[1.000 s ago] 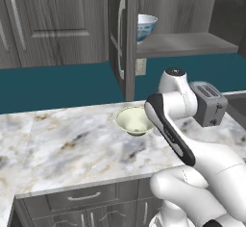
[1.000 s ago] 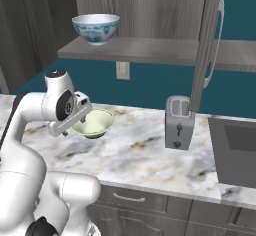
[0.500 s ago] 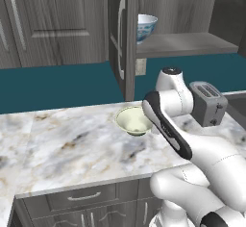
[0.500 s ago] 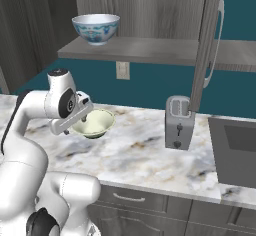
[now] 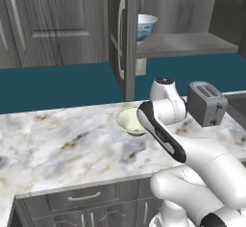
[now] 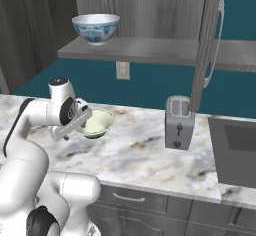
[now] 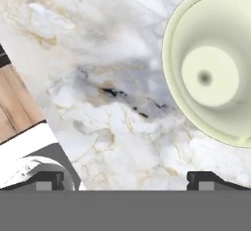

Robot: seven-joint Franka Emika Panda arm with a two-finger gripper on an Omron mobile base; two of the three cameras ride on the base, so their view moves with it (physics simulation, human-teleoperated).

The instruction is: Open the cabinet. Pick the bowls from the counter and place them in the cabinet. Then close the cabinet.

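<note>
Dark finger tips: I see my gripper (image 7: pixel 125 178) from the hand camera with its two tips spread as wide as they go, far apart at the bottom of the view, and nothing between them but marble.
Gripper hold: empty; it touches neither bowl.
Hand pose: I have the hand pointing down at the counter (image 7: pixel 88 68), hovering above it; the cream-green bowl (image 7: pixel 213 63) sits off to one side of the open jaws, not between them.
Wrist: in the right base view the hand (image 6: pixel 75 120) hangs just beside the cream-green bowl's (image 6: pixel 96 123) near rim, tilted down and toward it.
Arm pose: in the left base view my arm (image 5: pixel 166 125) rises from the lower right, bends sharply at the elbow, and folds forward over the counter edge, its wrist covering part of the cream-green bowl (image 5: pixel 129 120).
Cream-green bowl: upright on the counter (image 5: pixel 62 144), below the open cabinet door.
Blue-patterned bowl: I see it (image 6: pixel 95 28) upright on the lower shelf of the cabinet (image 6: pixel 150 50), near the shelf's left end; the left base view shows it (image 5: pixel 146 26) just behind the door edge.
Cabinet: both doors stand open, one (image 5: pixel 122 38) swung out edge-on toward me, the other (image 6: pixel 207 45) likewise on the far side.
Toaster: silver (image 6: pixel 178 122), on the counter, well apart from the cream-green bowl.
Sink: dark basin (image 6: pixel 235 150) beyond the toaster.
</note>
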